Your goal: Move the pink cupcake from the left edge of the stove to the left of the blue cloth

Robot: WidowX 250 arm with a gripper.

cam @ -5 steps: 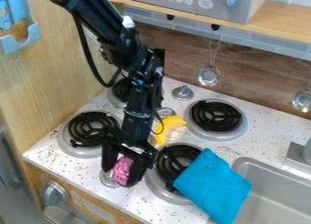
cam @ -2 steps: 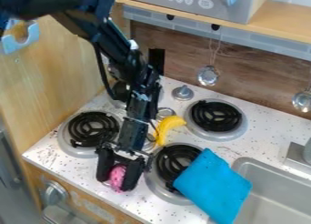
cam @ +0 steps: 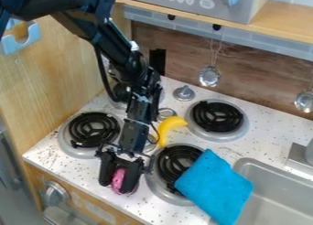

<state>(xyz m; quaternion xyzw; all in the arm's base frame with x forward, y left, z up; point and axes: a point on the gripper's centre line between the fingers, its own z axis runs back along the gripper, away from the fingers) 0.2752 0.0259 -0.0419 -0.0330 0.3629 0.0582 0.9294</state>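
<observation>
The arm (cam: 118, 48) is black, with long, narrow segments and bulkier, knobbly joints. A small white patch (cam: 134, 46) marks it well above the tool (cam: 116, 187), and pale markings (cam: 142, 99) show on a section nearer the tool. A black cable (cam: 101, 71) bows out beside the arm above the tool; a thinner dark wire (cam: 158, 136) loops just above the tool, whose two black fingers (cam: 105, 174) look thick and blunt.

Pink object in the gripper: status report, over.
Gripper near the counter's front edge, closed on the pink object. Blue cloth over burner and sink rim, off to one side. Nothing visibly blocking.
</observation>
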